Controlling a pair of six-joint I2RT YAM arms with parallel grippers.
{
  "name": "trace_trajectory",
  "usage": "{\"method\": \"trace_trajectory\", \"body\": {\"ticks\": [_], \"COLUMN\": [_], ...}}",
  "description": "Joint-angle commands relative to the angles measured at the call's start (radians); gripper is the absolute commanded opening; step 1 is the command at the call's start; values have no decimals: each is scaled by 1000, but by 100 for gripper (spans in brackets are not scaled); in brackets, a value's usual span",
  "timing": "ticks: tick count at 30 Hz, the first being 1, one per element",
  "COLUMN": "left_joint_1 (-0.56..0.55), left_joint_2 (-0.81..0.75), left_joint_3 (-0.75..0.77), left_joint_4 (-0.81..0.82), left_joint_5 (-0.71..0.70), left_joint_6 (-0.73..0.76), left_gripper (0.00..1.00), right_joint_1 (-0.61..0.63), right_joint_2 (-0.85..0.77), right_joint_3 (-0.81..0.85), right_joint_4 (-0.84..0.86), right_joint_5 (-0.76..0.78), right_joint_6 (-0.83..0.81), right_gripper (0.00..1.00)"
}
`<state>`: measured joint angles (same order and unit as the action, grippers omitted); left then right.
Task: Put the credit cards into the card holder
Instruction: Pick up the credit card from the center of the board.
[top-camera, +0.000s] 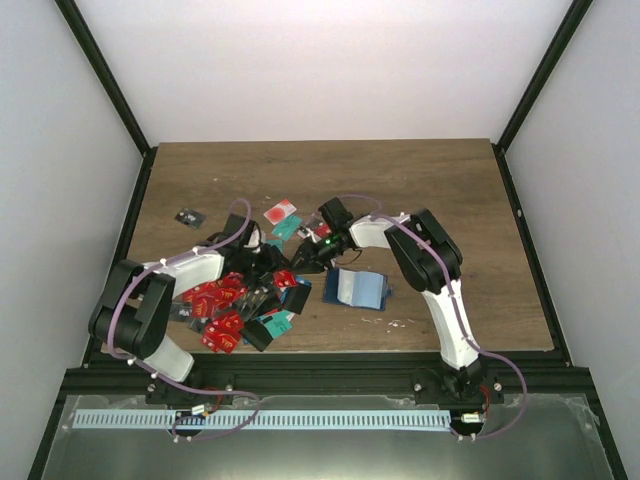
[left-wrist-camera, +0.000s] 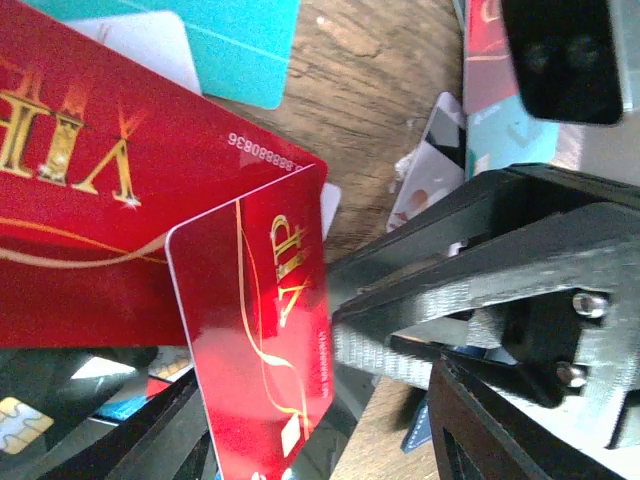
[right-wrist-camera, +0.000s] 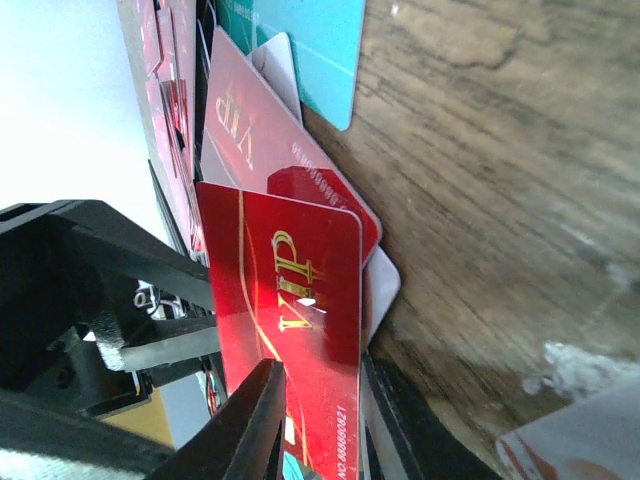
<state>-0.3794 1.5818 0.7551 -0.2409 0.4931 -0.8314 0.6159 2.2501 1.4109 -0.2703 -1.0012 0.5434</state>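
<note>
Credit cards (top-camera: 225, 310) lie in a loose heap on the counter (top-camera: 450, 200), on the left arm's side, many overlapping, mostly red. One red VIP card (right-wrist-camera: 300, 320) stands up from the heap, between both claws. The card holder (top-camera: 360, 288) seems to lie open just to the right of the heap, beside the right arm, apart from the raised card.

I judge such a card to be very light, thin and stiff, with some spring, and its glossy face will be slippery (a flat one on wood gives you almost no edge to catch). So you should take it by one short end, pads on the two faces, and leave the other end free to enter the pocket.

The right claw (right-wrist-camera: 320, 385) has its jaws narrow, one on each side of this card's lower end; whether they already press it I cannot tell. The left claw (left-wrist-camera: 315, 410) has its jaws well apart, the card standing between them, and no pad visibly touches it.
</note>
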Motion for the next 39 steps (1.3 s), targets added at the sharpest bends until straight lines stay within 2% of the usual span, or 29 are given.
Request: {"method": "trace_trajectory", "body": {"ticks": [1,7,13,19,33,39], "left_joint_1": [0,0,0,-1,-1,-2], "left_joint_2": [-36,-13,-11,-13,-134,-128], "left_joint_3": [7,6,6,9,157,288], "left_joint_4": [21,19,3,-43,-309,-497], "left_joint_5": [-18,-13,-31,-76,-146,-154], "left_joint_6": [20,20,21,29,127,147], "left_gripper": [58,52,36,4,4,4], "right_joint_1": [35,35,35,33,-15,-48], "right_joint_2": [50,53,58,56,-71,-190], "right_joint_3": [-28,-20,-15,0,130,99], "right_joint_4": [-82,-84,-91,-104,-233,-269], "right_joint_5": [61,61,65,72,95,151], "right_joint_6": [15,15,11,1,-84,-78], "right_gripper": [24,24,24,24,30,31]}}
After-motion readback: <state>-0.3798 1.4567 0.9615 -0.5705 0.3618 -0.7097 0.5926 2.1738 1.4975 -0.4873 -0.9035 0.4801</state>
